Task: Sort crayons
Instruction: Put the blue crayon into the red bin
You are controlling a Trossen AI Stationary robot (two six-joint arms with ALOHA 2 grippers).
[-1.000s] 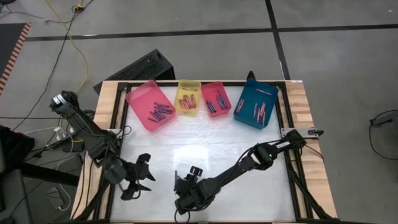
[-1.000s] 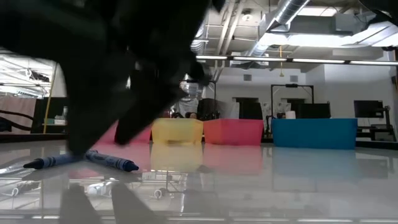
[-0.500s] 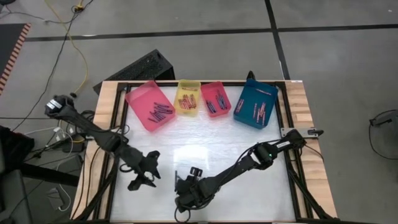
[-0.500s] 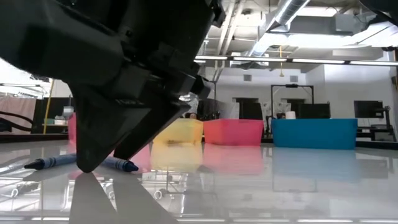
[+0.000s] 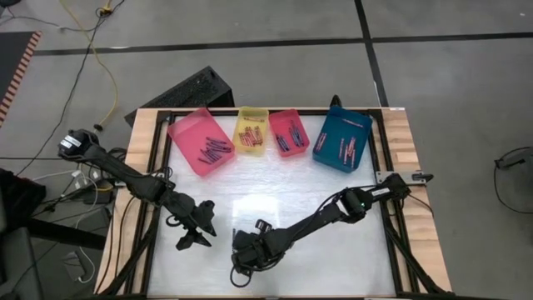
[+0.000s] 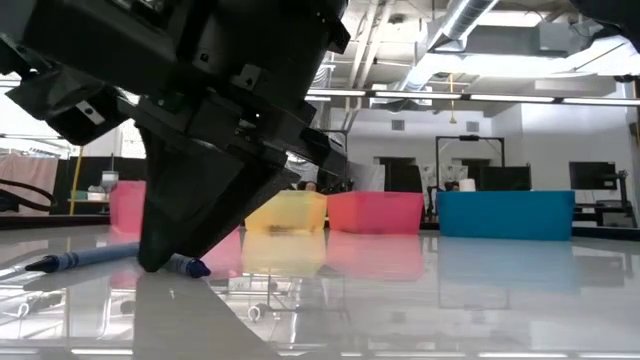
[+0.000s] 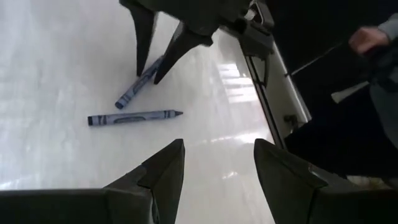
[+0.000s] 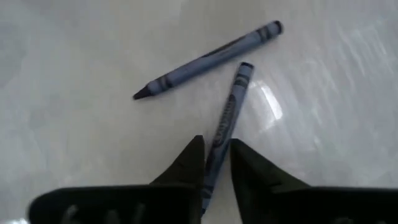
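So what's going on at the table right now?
The right gripper is down at the table's near edge, its fingers either side of one dark blue crayon; whether they grip it yet is unclear. A second blue crayon lies loose beside it. The left gripper hovers open close by. Other crayons already sit in the pink, yellow, red and blue trays.

overhead looks straight down, low sits at tabletop level, wrist cameras close; low and wrist views share the two blue crayons.
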